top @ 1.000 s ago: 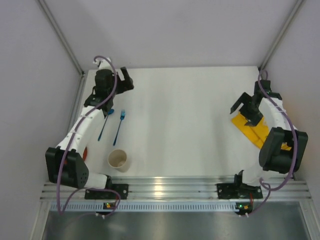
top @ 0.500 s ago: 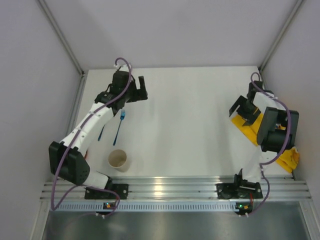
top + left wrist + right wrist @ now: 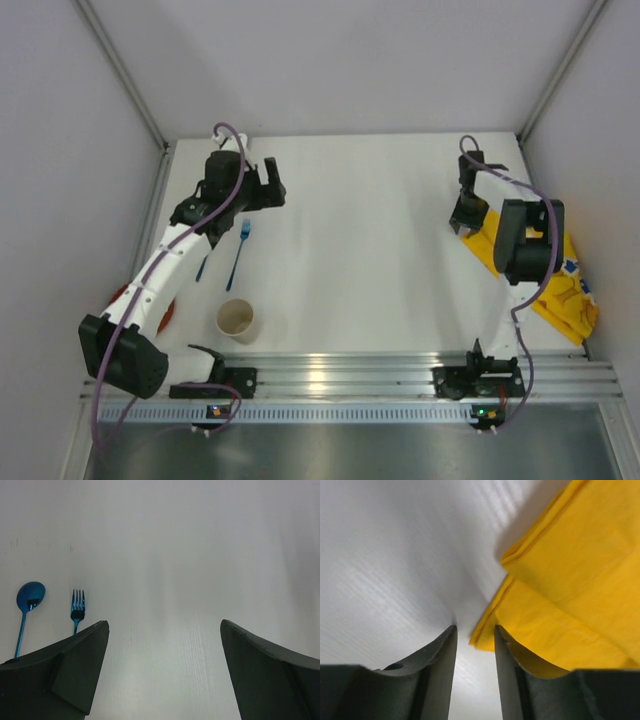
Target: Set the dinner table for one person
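Large flat matte white rectangular dinner table (image 3: 360, 230) fills the floor of a pale-walled booth. It has one ribbed aluminium rail (image 3: 340, 375) along its near edge, where both arm bases are bolted.

2 arms. The left arm reaches to the far left of the table. The left gripper (image 3: 162, 625) is spread wide over bare tabletop with nothing in it. The right arm is folded over the right side. The right gripper (image 3: 475, 630) is down at the far-left corner of 1 folded yellow cloth mat (image 3: 562, 300). Its jaws are only a narrow slit apart, with white tabletop showing between them. The cloth's corner lies in that slit and is not clamped. The right arm covers the middle of the cloth. There is small dark print on its near end, too small to read.

1 red-edged thing (image 3: 169, 312) at the left edge is mostly hidden under the left arm, so I can't tell what it is.

1 round beige cup (image 3: 238, 320) stands upright near the rail on the left side, apart from the cutlery.

1 shiny blue metal spoon (image 3: 30, 596) and 1 shiny blue metal fork (image 3: 77, 605) lie side by side, not touching, heads pointing away from the rail. The left arm crosses over the spoon in the top view.
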Action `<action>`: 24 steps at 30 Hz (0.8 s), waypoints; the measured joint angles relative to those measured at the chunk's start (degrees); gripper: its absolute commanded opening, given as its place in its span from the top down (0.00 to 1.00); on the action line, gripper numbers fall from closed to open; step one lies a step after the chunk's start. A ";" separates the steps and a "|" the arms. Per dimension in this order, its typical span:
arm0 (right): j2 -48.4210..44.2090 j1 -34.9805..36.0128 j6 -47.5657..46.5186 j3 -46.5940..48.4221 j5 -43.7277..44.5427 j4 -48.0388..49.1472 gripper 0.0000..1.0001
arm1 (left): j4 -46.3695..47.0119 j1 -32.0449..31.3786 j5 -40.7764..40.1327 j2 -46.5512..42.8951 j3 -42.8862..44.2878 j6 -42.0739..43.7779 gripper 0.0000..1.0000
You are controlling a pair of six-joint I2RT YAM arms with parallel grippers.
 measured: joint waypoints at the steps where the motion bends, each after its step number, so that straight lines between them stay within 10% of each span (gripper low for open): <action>1: 0.07 1.44 -0.42 0.13 0.98 -0.26 0.73 | -0.20 -0.02 0.00 0.02 -0.02 0.00 0.02; 4: 0.44 4.61 -1.18 0.13 2.84 -1.29 1.00 | -0.81 -0.02 0.04 0.02 -0.02 0.11 0.02; 9: 0.39 5.64 -0.98 -0.35 3.30 -1.68 1.00 | -1.33 0.00 1.05 0.02 -0.17 0.61 0.02; 18: -0.81 5.22 -0.94 -1.73 1.70 -1.46 0.59 | -1.31 -0.02 3.28 1.53 -0.17 1.11 0.02; 24: -1.31 4.42 -0.94 -2.21 0.15 -1.57 0.59 | -1.33 -0.02 3.82 2.97 -0.17 1.73 0.01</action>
